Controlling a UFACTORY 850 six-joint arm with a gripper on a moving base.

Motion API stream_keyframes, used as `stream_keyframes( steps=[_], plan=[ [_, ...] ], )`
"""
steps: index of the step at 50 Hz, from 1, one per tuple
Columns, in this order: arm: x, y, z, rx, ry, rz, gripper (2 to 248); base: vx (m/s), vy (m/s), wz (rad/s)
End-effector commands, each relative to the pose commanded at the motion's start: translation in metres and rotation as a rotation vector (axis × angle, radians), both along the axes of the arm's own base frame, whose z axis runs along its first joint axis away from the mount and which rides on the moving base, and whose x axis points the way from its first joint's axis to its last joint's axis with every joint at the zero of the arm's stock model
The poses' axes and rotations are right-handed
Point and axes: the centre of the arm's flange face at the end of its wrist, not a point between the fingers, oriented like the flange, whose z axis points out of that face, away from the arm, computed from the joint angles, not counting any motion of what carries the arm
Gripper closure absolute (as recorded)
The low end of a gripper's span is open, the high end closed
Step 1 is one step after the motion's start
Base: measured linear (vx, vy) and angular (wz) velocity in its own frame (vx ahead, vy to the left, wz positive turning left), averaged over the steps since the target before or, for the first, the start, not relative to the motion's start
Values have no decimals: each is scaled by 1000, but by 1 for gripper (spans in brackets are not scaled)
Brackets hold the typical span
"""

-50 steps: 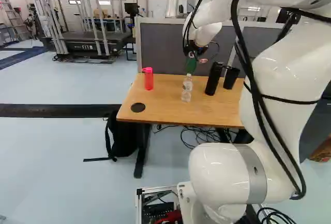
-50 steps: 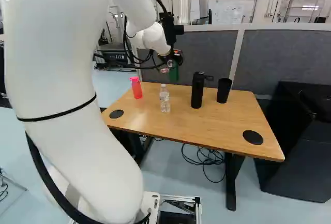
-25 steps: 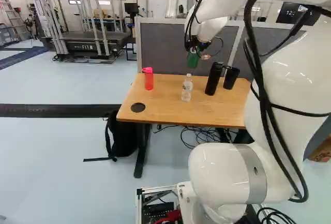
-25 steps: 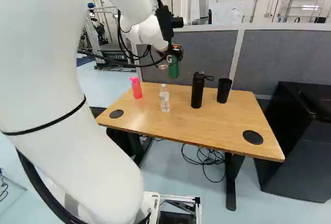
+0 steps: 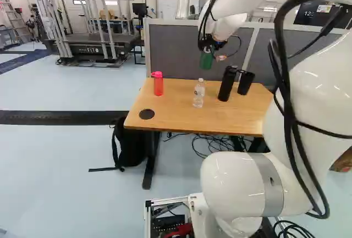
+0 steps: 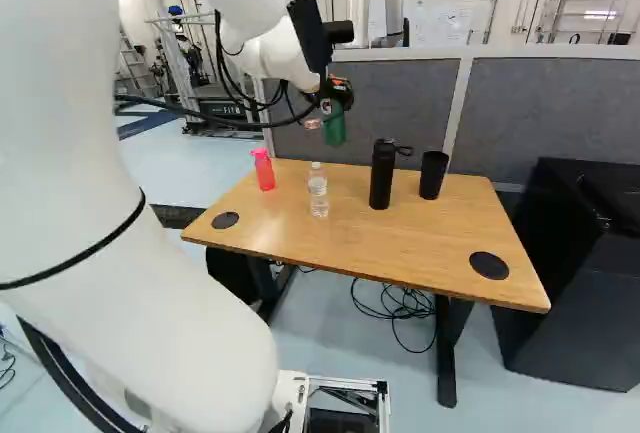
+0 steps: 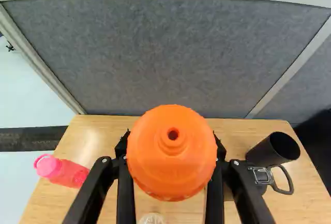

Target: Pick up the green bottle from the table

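In the right base view my gripper [image 6: 336, 87] is up above the table [image 6: 420, 243], shut on the green bottle [image 6: 334, 127], which hangs upright in the air in front of the grey divider. The left base view also has the green bottle [image 5: 206, 60] clear of the tabletop. Looking along the gripper [image 7: 171, 151] in the wrist view, the bottle's orange cap [image 7: 171, 175] fills the space between the two black fingers and hides most of its body.
Standing on the table are a pink bottle [image 5: 158, 84], a clear bottle [image 6: 318, 193], a black bottle [image 6: 382, 175] and a black cup [image 6: 433, 175]. The grey divider [image 6: 390, 103] rises behind. A black cabinet [image 6: 575, 263] is at the right of the right base view.
My arm has lifted the green bottle higher, drawing it slightly rightward in the left base view. The objects on the table and the base have stayed put.
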Motion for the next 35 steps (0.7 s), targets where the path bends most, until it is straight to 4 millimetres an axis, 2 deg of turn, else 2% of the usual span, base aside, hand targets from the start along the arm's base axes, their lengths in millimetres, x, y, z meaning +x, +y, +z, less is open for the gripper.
stream_keyframes(
  steps=[35],
  plan=[
    [-1,0,0,0,0,0,129,-19,0,3]
  ],
)
